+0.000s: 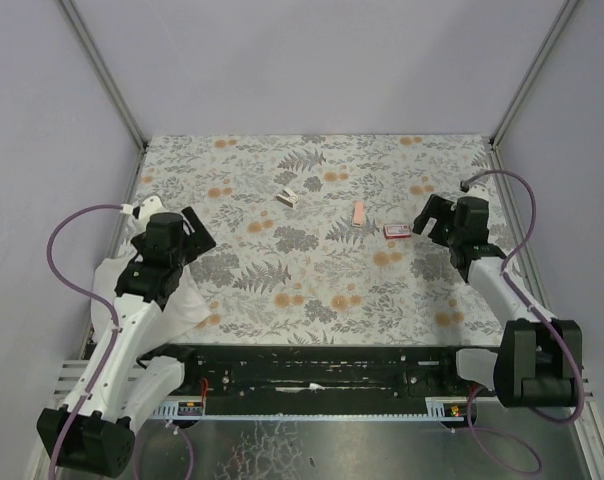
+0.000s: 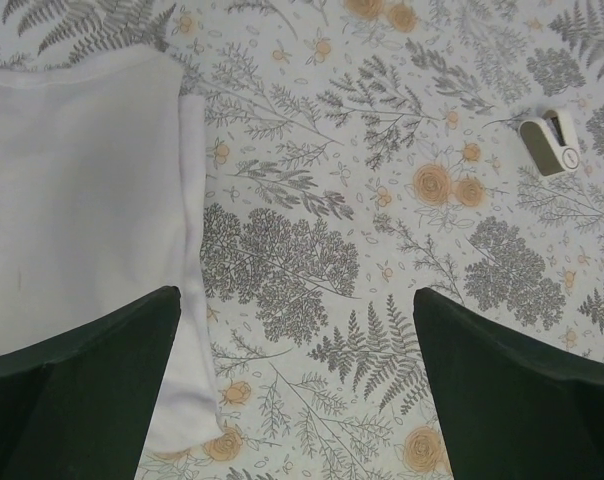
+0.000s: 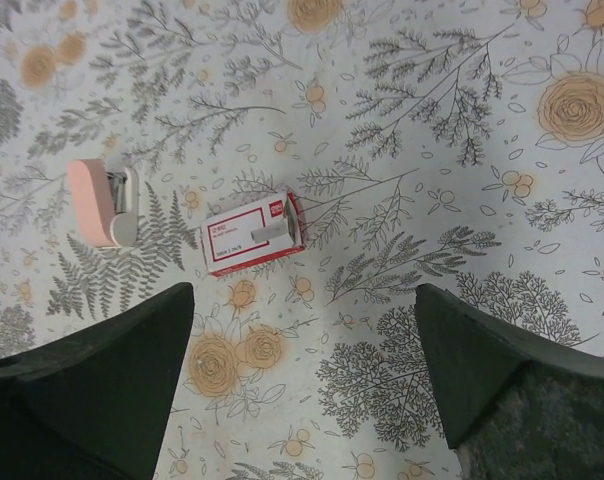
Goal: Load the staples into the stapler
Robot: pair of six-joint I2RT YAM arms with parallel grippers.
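Red cardboard with a pale label up, the staples box (image 3: 254, 233) lying flat on the floral cloth (image 3: 462, 150), just ahead of the right gripper (image 3: 302, 292) (jaws spread wide, nothing held) and a touch left of its centre line, long axis roughly crosswise to the approach, slightly skewed. Clearly the nearer arm, with the left gripper (image 2: 297, 295), likewise released and empty, well apart across the table and facing only a small white gadget (image 2: 550, 143). Shown closely by the right wrist alone: a pink-topped piece (image 3: 102, 203) near the box, possibly the stapler, plus a pale sliver (image 3: 270, 230) on the label, too small to name from overhead.
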